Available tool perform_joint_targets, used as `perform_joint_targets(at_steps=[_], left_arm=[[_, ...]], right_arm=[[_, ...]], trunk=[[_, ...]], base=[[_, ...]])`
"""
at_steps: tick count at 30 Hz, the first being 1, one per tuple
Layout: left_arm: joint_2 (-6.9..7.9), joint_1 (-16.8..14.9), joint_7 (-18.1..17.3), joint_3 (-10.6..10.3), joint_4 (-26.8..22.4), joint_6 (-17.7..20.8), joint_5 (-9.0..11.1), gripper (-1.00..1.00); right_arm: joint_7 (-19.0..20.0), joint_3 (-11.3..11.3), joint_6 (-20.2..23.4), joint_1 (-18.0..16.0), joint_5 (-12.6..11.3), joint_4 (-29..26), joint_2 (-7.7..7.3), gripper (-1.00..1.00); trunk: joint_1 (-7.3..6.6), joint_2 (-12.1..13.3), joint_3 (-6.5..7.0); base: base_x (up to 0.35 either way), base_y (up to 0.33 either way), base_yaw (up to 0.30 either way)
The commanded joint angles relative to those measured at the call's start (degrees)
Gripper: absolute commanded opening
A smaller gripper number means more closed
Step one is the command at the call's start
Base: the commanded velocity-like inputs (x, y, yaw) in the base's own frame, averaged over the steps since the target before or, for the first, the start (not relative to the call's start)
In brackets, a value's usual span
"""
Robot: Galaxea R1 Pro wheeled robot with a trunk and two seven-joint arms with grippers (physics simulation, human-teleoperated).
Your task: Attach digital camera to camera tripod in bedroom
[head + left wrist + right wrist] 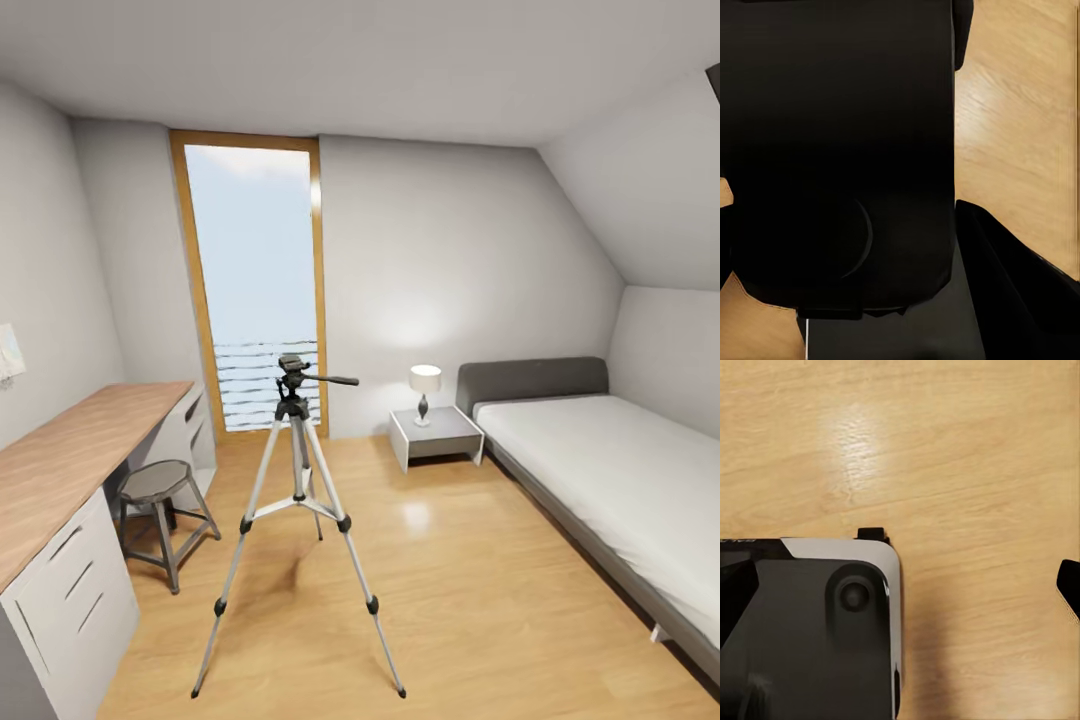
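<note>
Bedroom (440,250), plank floor: camera tripod (296,520) stands upright mid-floor, just beside the stool (160,500) — dead ahead, pan handle pointing toward the bed (610,470). Neither arm evidently nearer. Digital camera apparently in the left gripper; jaw state — left looks closed on it in the left wrist view.

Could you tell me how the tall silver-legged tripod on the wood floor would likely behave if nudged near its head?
The silver-legged camera tripod would probably tip rather than slide: it is tall, with thin legs and small feet on the glossy plank floor. It looks light, and the long pan handle could catch a nudge and swing the head.
</note>
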Motion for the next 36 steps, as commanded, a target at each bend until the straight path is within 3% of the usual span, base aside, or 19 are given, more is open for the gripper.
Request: perform_joint_targets(at_steps=[1, 30, 36], left_arm=[[-0.01, -0.01, 0.09, -0.51, -0.01, -0.09, 0.33, -1.0], [-0.01, -0.02, 0.09, -0.51, -0.01, -0.31, 0.33, -1.0], [-0.01, -0.02, 0.09, -0.51, -0.01, -0.58, 0.33, -1.0]], right_arm=[[0.16, -0.48, -0.27, -0.05, 0.62, 0.13, -0.04, 1.0], [0.12, -0.35, 0.19, -0.06, 0.68, 0.13, 0.11, 1.0], [-0.25, -0.3, 0.11, -0.04, 0.68, 0.13, -0.02, 1.0]], trunk=[[0.05, -0.03, -0.02], [0.05, -0.03, -0.02], [0.05, -0.03, -0.02]], base=[[0.316, -0.092, 0.0], [0.307, -0.167, 0.001], [0.302, -0.174, 0.176]])
